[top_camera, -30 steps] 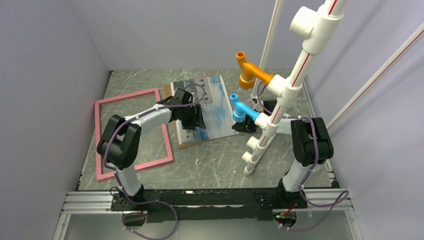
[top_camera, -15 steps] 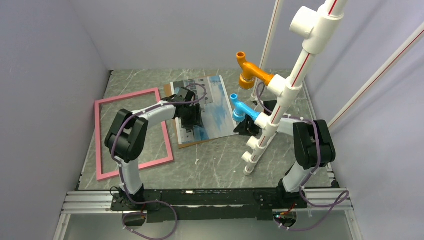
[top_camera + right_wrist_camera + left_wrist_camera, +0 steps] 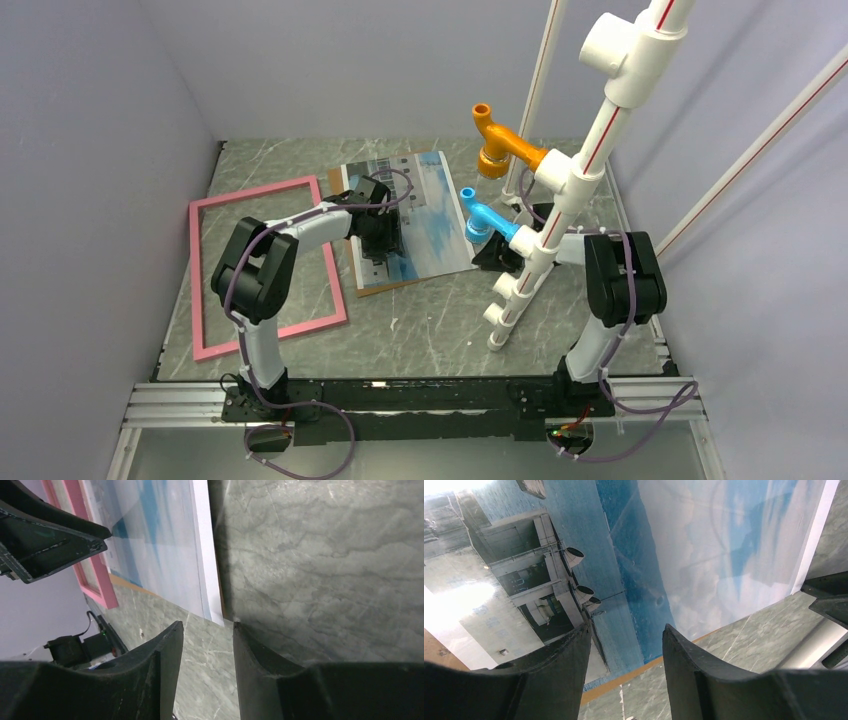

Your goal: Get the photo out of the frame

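Observation:
The photo [image 3: 435, 210], a building under blue sky, lies face up on a brown backing board [image 3: 338, 182] at mid-table. The pink frame [image 3: 255, 192] lies flat and empty to its left. My left gripper [image 3: 382, 235] hovers low over the photo's left half; in the left wrist view it [image 3: 626, 635] is open, nothing between the fingers, above the photo's [image 3: 704, 545] near edge. My right gripper [image 3: 492, 257] sits at the photo's near right corner, partly hidden by a pipe. In the right wrist view it [image 3: 207, 627] is open, the photo's [image 3: 165, 540] corner just ahead of the fingertips.
A white PVC pipe stand [image 3: 560, 200] rises from the table's right side, with an orange fitting [image 3: 500, 145] and a blue fitting [image 3: 485, 222] reaching over the photo's right edge. Grey walls close in left, back and right. The frame [image 3: 92, 565] shows past the photo.
My left gripper came down a little over the photo and its elbow drew in. The right gripper edged slightly right and its jaws widened a bit.

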